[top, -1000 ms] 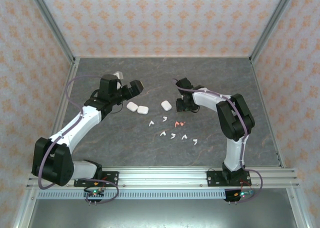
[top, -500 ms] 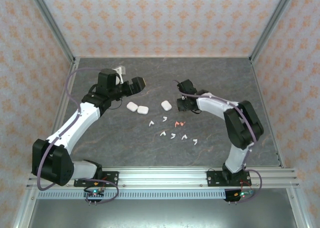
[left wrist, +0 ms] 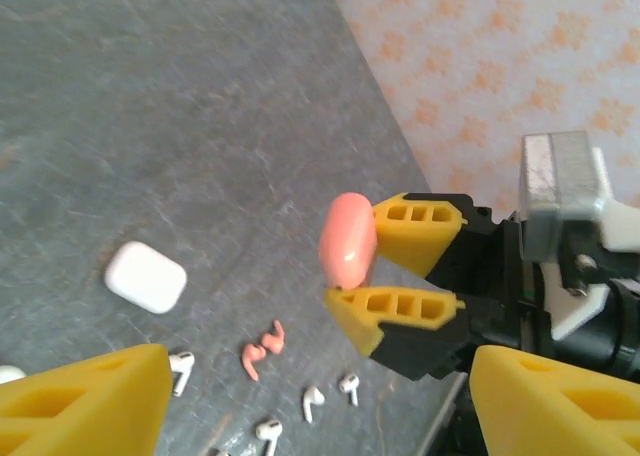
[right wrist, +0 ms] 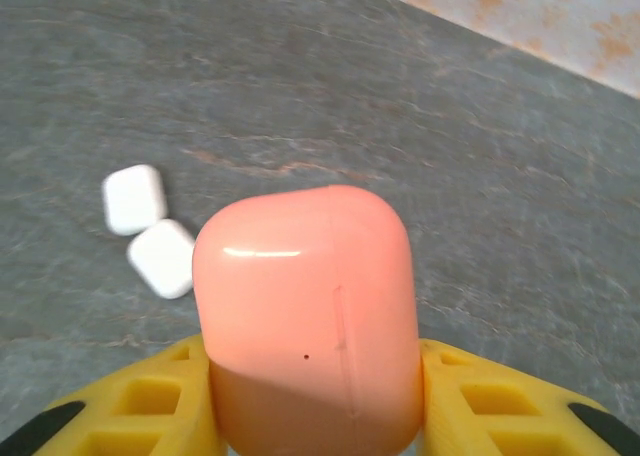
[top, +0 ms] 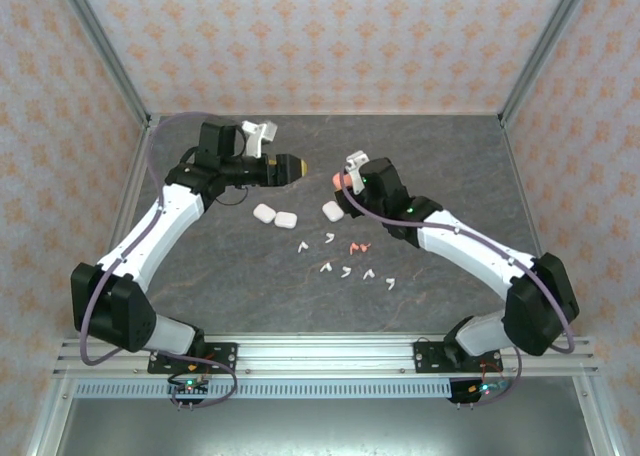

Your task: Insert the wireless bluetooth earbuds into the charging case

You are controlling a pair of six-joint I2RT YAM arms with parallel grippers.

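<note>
**A:** Right hand status?

**B:** Right hand (left wrist: 380, 264) is clamped on the pink case (right wrist: 310, 306), one finger on each side. The case is held up off the table (top: 450, 156). Lid looks shut; I can't see a gap.

**A:** Left?

**B:** Left hand (top: 292, 166) sits at 9 o'clock of the right one in the top view and points straight at the case. Fingers are spread with nothing between them, and it's near the case but not touching.

**A:** Earbuds?

**B:** All on the table, none in a case. The pink earbuds (top: 358, 247) lie as a pair at 6 o'clock from the right hand. The white earbuds (top: 345, 271) are loose around them, from 9 round to 5 o'clock. There are three white cases (top: 286, 218): one near the right hand at 7 o'clock, two side by side at 8 o'clock.

**A:** Step?

**B:** My read: the case is picked up and is being presented to the other hand. Insertion hasn't started.

**A:** Next move?

**B:** Probably the left hand takes the lid and flips it while the right holds the body. It has to catch the lid only. The shell is smooth and rounded, so it could twist or slip in the grip. After that, the pink pair.
</note>
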